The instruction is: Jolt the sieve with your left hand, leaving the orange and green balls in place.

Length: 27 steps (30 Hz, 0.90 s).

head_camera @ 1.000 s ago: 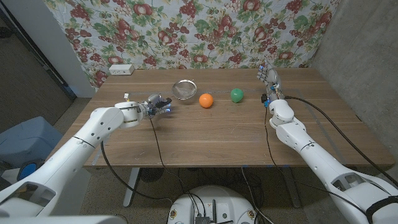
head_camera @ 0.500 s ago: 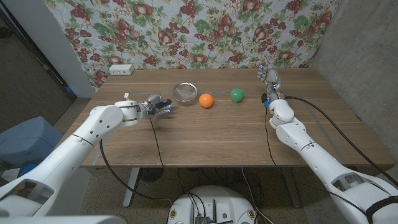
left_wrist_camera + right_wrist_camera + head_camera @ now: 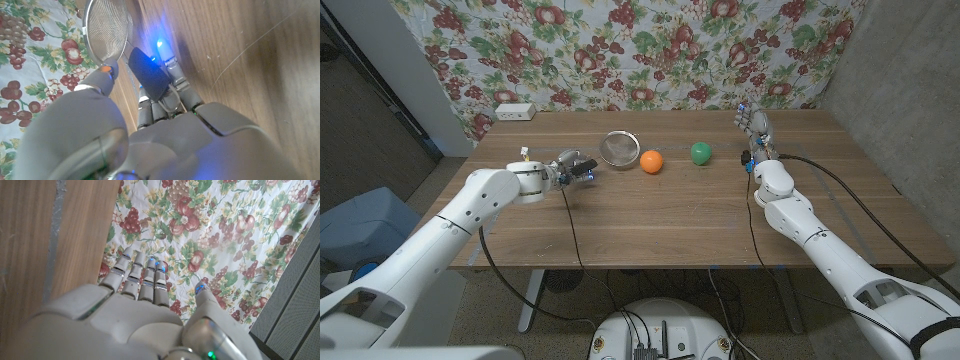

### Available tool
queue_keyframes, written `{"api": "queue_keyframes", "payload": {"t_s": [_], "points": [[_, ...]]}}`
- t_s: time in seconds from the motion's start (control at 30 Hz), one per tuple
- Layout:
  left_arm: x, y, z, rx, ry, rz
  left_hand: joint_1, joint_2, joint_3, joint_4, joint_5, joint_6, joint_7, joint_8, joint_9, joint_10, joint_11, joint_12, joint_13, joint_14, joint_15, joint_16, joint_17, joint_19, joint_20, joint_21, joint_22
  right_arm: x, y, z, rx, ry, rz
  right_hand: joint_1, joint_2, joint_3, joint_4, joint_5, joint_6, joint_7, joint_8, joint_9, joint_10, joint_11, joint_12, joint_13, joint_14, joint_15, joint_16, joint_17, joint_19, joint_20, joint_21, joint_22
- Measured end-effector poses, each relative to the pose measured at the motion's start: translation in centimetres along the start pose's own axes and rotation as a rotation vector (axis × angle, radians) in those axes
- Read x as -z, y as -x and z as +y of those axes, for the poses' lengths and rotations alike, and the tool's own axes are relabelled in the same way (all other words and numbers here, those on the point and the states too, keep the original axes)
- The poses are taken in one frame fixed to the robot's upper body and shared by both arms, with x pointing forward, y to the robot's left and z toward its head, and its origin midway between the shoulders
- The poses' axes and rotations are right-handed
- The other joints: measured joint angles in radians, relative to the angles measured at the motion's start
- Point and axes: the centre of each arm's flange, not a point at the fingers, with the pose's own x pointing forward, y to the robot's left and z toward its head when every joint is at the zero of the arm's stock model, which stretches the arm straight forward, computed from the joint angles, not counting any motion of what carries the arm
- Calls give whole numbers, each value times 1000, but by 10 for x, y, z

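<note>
A round metal sieve (image 3: 616, 147) sits on the wooden table (image 3: 650, 215) toward the back left of the middle. To its right lie an orange ball (image 3: 651, 161) and, further right, a green ball (image 3: 701, 152). My left hand (image 3: 575, 168) is just left of the sieve and in front of it, fingers stretched toward it and opening. In the left wrist view the fingers (image 3: 172, 75) reach close to the sieve (image 3: 105, 32), and a dark flat piece lies between them. I cannot tell whether they touch. My right hand (image 3: 754, 128) stands at the back right, fingers straight, apart from both balls.
A white power strip (image 3: 514, 112) lies at the table's back left corner. A floral cloth (image 3: 640, 50) hangs behind the table, also seen beyond my right hand (image 3: 145, 310) as the cloth (image 3: 210, 230). Bare wood spreads across the front half.
My left hand has shifted slightly beside the sieve. The sieve, both balls and my right hand stay where they were.
</note>
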Motion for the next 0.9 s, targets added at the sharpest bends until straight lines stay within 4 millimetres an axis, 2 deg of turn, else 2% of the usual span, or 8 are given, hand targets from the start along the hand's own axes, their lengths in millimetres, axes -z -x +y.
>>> {"api": "queue_keyframes", "payload": {"t_s": [0.13, 0.3, 0.37, 0.53, 0.57, 0.7, 0.87, 0.9], "points": [[0, 2, -3, -7, -20, -23, 8, 7, -43, 5, 0, -89, 0, 2, -7, -95, 11, 0, -2, -121, 31, -8, -8, -97, 22, -59, 0, 0, 0, -1, -1, -1, -2, 0, 0, 0, 0, 0, 0, 0, 0, 0, 0, 0, 0, 0, 0, 0, 0, 0, 0, 0, 0, 0], [-4, 2, -3, -29, -42, -68, 8, 7, -71, 6, 0, -137, -6, 4, -9, -164, 14, 0, -2, -208, 48, -11, -15, -173, 37, -107, 0, 0, 1, -2, -1, -2, -3, -11, 11, 0, 0, 0, 0, 0, 0, 0, 0, 0, 0, 0, 0, 0, 0, 0, 0, 0, 0, 0], [-3, 4, -6, -31, -52, -81, 8, 7, -83, 7, 0, -157, -7, 4, -9, -191, 16, 0, -4, -243, 57, -14, -16, -201, 41, -125, 0, 0, 1, -3, -1, -2, -3, -20, 1, 0, 0, 0, 0, 0, 0, 0, 0, 0, 0, 0, 4, 4, 0, 0, 0, 0, 0, 0], [-15, 4, 3, -92, -75, -154, 13, 12, -108, 7, 4, -185, -35, 8, -14, -246, 15, 0, -7, -327, 84, -15, -20, -269, 59, -174, 0, 0, 1, -5, 3, -1, -2, -20, 1, 0, 0, 0, 0, 0, 0, 0, 0, 0, 0, 0, 6, 6, 0, 0, 0, 0, 0, 0], [-2, 7, -10, -67, -89, -145, 13, 12, -113, 7, 4, -190, -40, 8, -14, -255, 13, 0, -7, -344, 89, -15, -21, -282, 62, -184, 0, -1, 1, -4, -2, -8, -6, -20, 1, 0, 0, 0, 0, 0, 0, 0, 0, 0, 0, 0, 6, 6, 0, 0, 0, 0, 0, 0], [-4, 10, -13, -106, -114, -205, 13, 12, -127, 10, 4, -215, -60, 8, -14, -302, 17, 0, -7, -410, 105, -15, -25, -331, 68, -223, 0, 0, 1, -6, -2, -9, -4, -20, 1, 0, 0, 0, 0, 0, 0, 0, 0, 0, 0, 0, 6, 6, 0, 0, 0, 0, 0, 0], [-16, 13, -5, -165, -142, -283, 13, 12, -142, 11, 4, -238, -78, 8, -14, -349, 14, 0, -10, -472, 112, -15, -29, -376, 65, -267, 0, 2, 1, -8, 2, -8, -1, -20, 1, 3, 3, 0, 0, 0, 0, 0, 0, 0, 0, 0, 6, 6, 0, 0, -6, 6, 0, 0], [-5, 14, -17, -152, -154, -287, 13, 12, -143, 12, 4, -240, -80, 8, -16, -358, 13, 0, -11, -475, 112, -15, -29, -380, 69, -273, 0, 2, 1, -8, 3, -7, -1, -20, 1, 4, 4, 0, 0, 0, 0, 0, 0, 0, 0, 0, 6, 6, 0, 0, -6, 6, 0, 0]]}}
